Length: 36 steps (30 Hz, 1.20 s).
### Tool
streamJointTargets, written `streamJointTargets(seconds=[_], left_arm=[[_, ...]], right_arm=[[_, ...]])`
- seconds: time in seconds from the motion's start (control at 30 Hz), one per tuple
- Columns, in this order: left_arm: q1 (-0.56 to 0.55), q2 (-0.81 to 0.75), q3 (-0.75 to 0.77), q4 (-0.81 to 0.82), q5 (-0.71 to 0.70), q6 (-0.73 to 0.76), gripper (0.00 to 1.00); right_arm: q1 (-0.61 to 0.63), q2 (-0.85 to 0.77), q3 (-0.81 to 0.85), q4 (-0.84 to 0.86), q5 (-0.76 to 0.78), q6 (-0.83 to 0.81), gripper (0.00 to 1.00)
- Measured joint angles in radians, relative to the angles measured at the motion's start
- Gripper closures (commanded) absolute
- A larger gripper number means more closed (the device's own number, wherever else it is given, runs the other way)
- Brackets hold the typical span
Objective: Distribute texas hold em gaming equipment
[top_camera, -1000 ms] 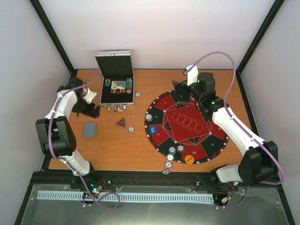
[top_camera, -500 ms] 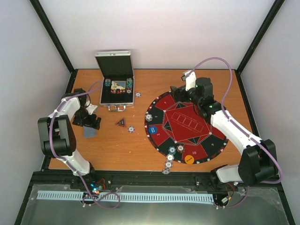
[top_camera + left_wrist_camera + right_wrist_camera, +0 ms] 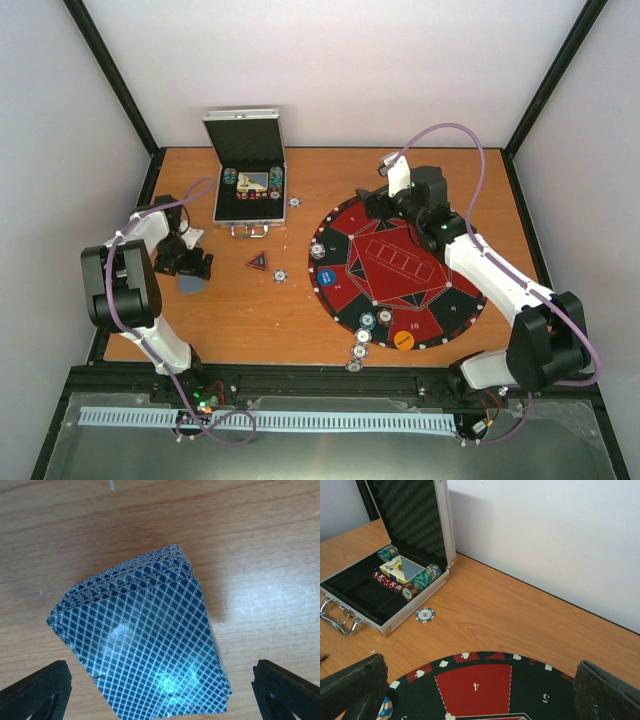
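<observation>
A stack of blue-backed playing cards (image 3: pixel 145 640) lies flat on the wooden table, and in the top view the cards (image 3: pixel 192 285) peek out under my left gripper (image 3: pixel 186 264). The left gripper (image 3: pixel 160 697) is open, its fingers (image 3: pixel 35 690) standing wide on either side of the stack's near end without touching it. My right gripper (image 3: pixel 383 206) hovers open and holding nothing over the far edge of the round red-and-black mat (image 3: pixel 455 310), above the red sector marked 4 (image 3: pixel 475 685). On the mat lie poker chips (image 3: pixel 375 319), an orange disc (image 3: pixel 403 340) and a blue disc (image 3: pixel 326 279).
An open metal case (image 3: pixel 247 212) at the back left holds chip rows (image 3: pixel 426 575), a card box (image 3: pixel 402 569) and red dice (image 3: pixel 387 580). Loose chips (image 3: pixel 295 201) (image 3: pixel 281 274) (image 3: pixel 357 357) and a small dark triangle (image 3: pixel 258 262) lie on the table. One chip (image 3: pixel 425 614) lies beside the case.
My left gripper has moved from beside the case toward the near side and now stands over the card stack. The right gripper has shifted slightly left along the mat's far edge. Both stay open.
</observation>
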Motion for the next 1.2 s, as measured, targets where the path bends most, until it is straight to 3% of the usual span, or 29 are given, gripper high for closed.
streamJointTargets(seconds=[0.3,1.0,1.2], left_arm=[[0.005,0.027,-0.064,0.042,-0.022,-0.001,0.01],[0.005,0.032,-0.09,0.109,-0.033,0.022,0.35],[0.006,0.015,-0.095,0.116,-0.024,0.047,0.36]], right_arm=[[0.011,0.006,0.001,-0.002,-0.011,-0.018,0.0],[0.018,0.013,0.009,-0.002,-0.016,-0.041,0.0],[0.018,0.013,0.013,-0.002,-0.013,-0.041,0.0]])
